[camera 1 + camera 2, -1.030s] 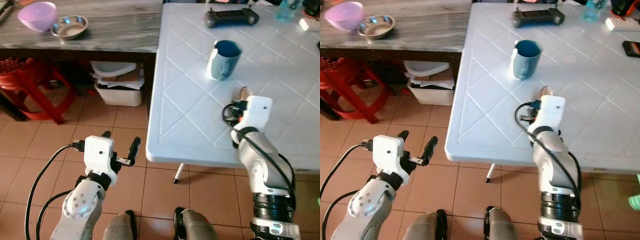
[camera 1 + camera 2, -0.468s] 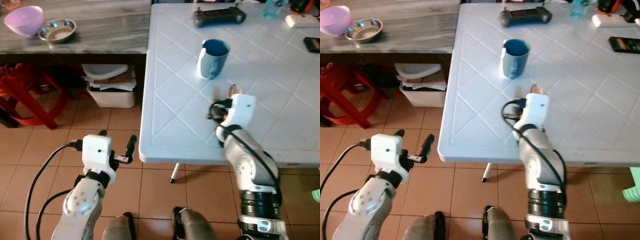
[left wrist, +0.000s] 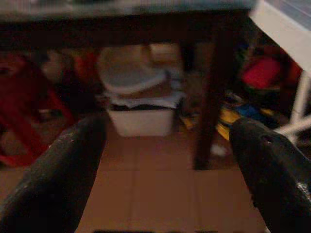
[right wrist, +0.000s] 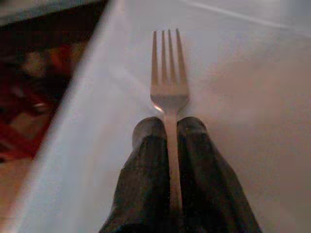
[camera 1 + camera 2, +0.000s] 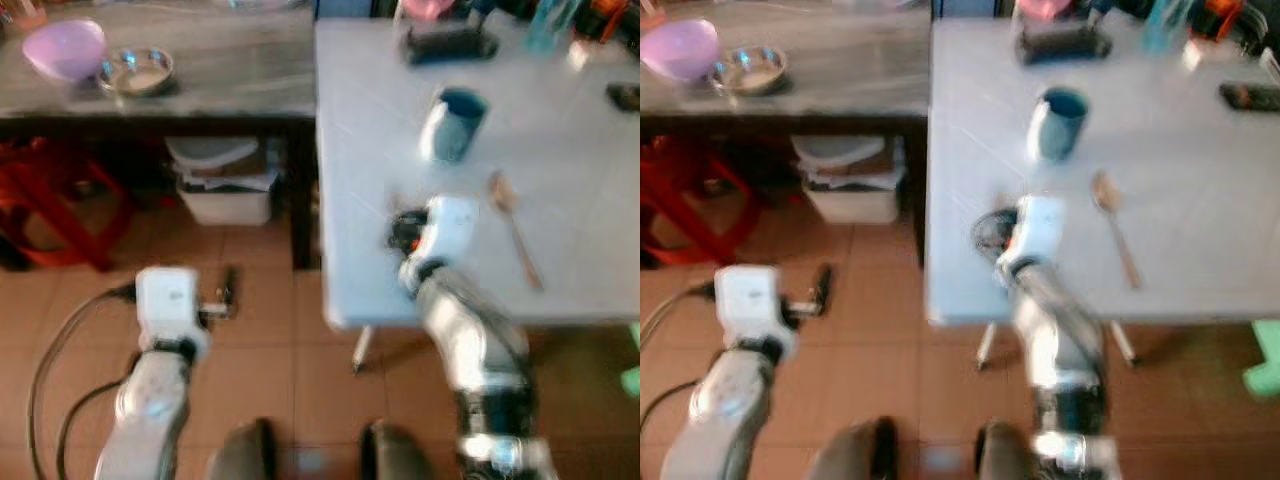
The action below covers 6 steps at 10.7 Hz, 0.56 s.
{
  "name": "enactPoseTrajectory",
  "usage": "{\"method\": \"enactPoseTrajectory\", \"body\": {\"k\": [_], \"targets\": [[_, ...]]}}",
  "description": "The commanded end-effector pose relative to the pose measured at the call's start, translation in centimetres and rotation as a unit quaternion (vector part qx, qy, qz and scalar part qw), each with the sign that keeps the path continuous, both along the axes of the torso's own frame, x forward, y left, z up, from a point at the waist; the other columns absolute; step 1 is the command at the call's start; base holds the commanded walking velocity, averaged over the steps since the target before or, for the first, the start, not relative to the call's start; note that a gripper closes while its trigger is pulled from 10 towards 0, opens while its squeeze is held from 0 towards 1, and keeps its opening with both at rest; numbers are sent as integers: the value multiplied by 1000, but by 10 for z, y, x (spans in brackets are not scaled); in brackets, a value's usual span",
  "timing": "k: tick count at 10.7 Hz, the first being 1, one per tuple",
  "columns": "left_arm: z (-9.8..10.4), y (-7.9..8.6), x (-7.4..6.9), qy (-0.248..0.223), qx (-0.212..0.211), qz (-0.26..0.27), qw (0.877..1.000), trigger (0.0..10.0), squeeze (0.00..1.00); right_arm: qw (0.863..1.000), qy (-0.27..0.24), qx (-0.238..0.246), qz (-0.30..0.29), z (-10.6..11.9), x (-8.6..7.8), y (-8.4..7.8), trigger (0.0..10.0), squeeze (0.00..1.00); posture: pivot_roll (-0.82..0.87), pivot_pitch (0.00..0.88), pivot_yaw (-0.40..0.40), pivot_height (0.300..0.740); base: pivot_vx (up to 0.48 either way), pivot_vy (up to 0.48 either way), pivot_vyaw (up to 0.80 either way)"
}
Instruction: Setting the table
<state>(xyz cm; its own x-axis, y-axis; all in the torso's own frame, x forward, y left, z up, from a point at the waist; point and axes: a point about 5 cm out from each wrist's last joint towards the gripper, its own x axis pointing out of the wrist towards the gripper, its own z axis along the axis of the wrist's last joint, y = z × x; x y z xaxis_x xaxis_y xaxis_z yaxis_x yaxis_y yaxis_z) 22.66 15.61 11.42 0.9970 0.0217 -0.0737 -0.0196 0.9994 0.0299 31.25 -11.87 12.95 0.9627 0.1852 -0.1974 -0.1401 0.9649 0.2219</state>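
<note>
1. Your right gripper (image 4: pixel 167 141) is pinching a fork (image 4: pixel 168 82); the two black fingers (image 4: pixel 146 160) are pressing on either side of its handle, and the tines are pointing out ahead over the white table (image 5: pixel 570 170); you are seeing the right arm reaching over the table's near edge, by its left corner, in the head views.
2. Your left gripper (image 3: pixel 165 160) is hanging at about table-top height over the tiled floor (image 5: pixel 270 330), well apart from the white table; its fingers (image 3: pixel 63 170) are standing spread wide with nothing between them.
3. A spoon (image 5: pixel 515 235) is lying flat on the white table just to the right of your right wrist, its bowl toward the far side and its handle running back toward the near edge.
4. A blue mug (image 5: pixel 453 122) is standing upright beyond the spoon; farther back a dark controller (image 5: pixel 450 42) is resting near the table's far edge.
5. To the left a wooden bench (image 5: pixel 230 70) is carrying a purple bowl (image 5: pixel 65 48) and, just beside it, a steel bowl (image 5: pixel 137 70); under it a white bin (image 5: pixel 227 185) is sitting on the floor, with a red stool (image 5: pixel 60 200) near it.
6. You are getting blurred head views, so finer detail on the far table edge cannot be told.
</note>
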Motion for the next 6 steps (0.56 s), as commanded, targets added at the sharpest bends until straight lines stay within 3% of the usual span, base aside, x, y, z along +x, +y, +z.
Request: {"method": "enactPoseTrajectory", "body": {"k": [1,3,6], "targets": [[-3,1,4,-2,-3,22,1000,10000,0,1000,-12,-14,-5,-6,-4,-9,0,0,57,131,21,740,0,480,0],[0,2,14,-18,-22,27,999,10000,0,996,-75,-50,-23,-1,-11,-24,0,0,54,115,19,740,0,480,0],[5,-5,21,-41,-34,-1,999,10000,0,992,-106,-57,-45,4,-14,-33,0,0,40,89,25,740,0,480,0]]}}
